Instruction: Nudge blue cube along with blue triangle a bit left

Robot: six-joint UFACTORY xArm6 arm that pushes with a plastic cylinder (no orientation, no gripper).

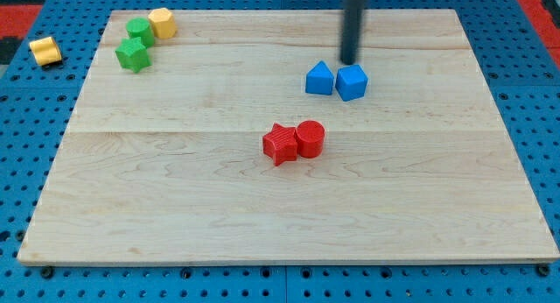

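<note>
The blue cube [352, 82] sits on the wooden board [219, 198] right of centre, near the view's top. The blue triangle [319, 79] lies just left of it, touching or nearly touching. My tip [350, 61] is at the end of the dark rod that comes down from the view's top. It stands just above the cube in the view, close to its upper edge, and a little right of the triangle.
A red star [280, 144] and a red cylinder [310, 138] touch each other near the board's centre. A green star [133, 55], a green cylinder [139, 31] and a yellow block [162, 23] cluster at the top left. Another yellow block [45, 51] lies off the board's left edge.
</note>
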